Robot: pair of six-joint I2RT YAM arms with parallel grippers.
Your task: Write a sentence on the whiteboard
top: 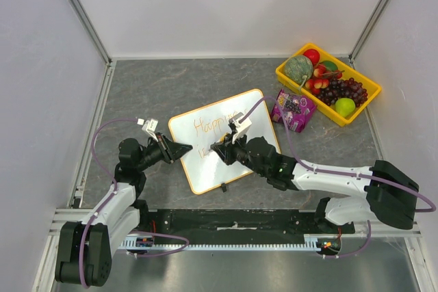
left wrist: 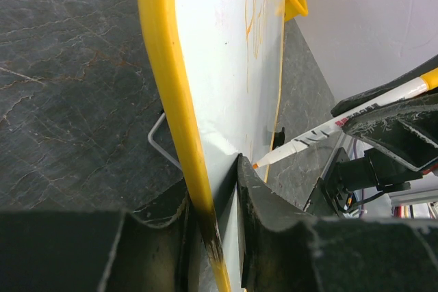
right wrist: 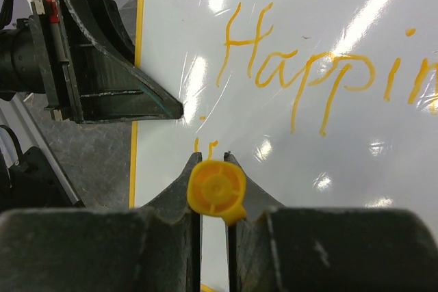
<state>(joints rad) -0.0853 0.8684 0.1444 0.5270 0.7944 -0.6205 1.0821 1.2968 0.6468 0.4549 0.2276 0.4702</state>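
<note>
The whiteboard (top: pixel 205 172) lies tilted on the grey table, white with an orange-yellow rim (left wrist: pixel 164 66). My left gripper (top: pixel 183 150) (left wrist: pixel 213 193) is shut on its left edge, one finger on each face. My right gripper (top: pixel 226 147) (right wrist: pixel 212 161) is shut on a white marker (left wrist: pixel 342 124), whose yellow end cap (right wrist: pixel 217 189) faces the wrist camera. The marker tip (left wrist: pixel 255 165) rests at the board's surface. The sentence (right wrist: pixel 308 66) shows in orange as "Happin" on the upper line, and a few short strokes (right wrist: pixel 204 145) begin a second line just beyond the right gripper's fingertips.
A yellow tray (top: pixel 291 76) of toy fruit stands at the back right, with a purple packet (top: pixel 295 109) beside the board's far corner. Grey walls close in the sides and back. The left gripper's finger (right wrist: pixel 123 90) lies close to the marker.
</note>
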